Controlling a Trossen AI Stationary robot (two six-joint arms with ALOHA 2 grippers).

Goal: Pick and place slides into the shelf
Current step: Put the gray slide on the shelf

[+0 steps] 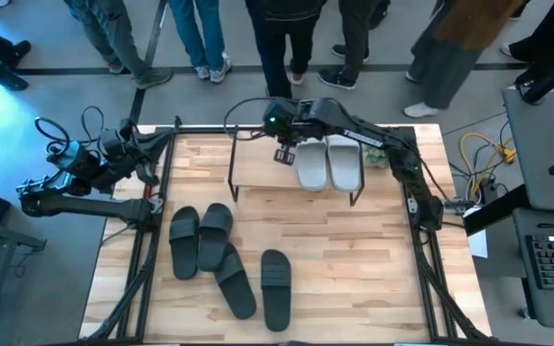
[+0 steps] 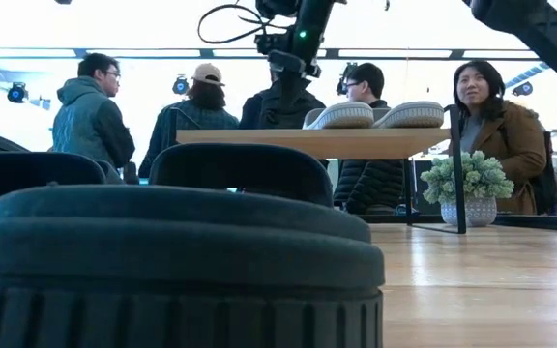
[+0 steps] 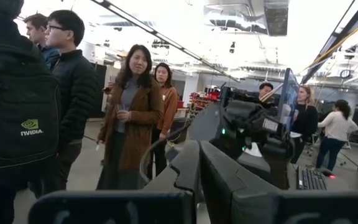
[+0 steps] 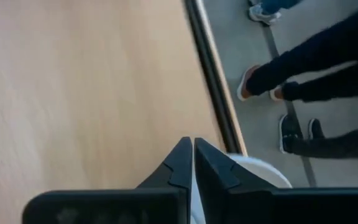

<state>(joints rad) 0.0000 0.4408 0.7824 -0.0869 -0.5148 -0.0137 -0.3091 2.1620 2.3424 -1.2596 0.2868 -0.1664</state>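
From above, the low shelf (image 1: 258, 171) with its light wood top board on thin black legs stands at the far middle of the large wooden tabletop (image 1: 354, 279). Two pale grey-white slide sandals (image 1: 329, 163) lie side by side on the right part of its board. The right gripper (image 1: 285, 154) hangs over the board just left of that pair, its fingers clenched together with nothing between them. Four matte black slide sandals (image 1: 227, 261) lie on the tabletop in front of the shelf, three bunched at the left and one a little apart to the right. The left gripper (image 1: 148, 165) waits at the table's far left edge, also clenched and empty. People's legs and shoes line the floor beyond the table.

At table height, a black sandal fills the foreground; the grey-white pair sits on the shelf board, and a small potted plant (image 2: 469, 189) stands by the shelf's right leg. People stand behind.

The left wrist camera looks past pressed-together fingers (image 3: 185, 168) at standing people.

The right wrist camera shows closed fingertips (image 4: 184, 155) over the wood board, with a pale sandal's edge beside them.
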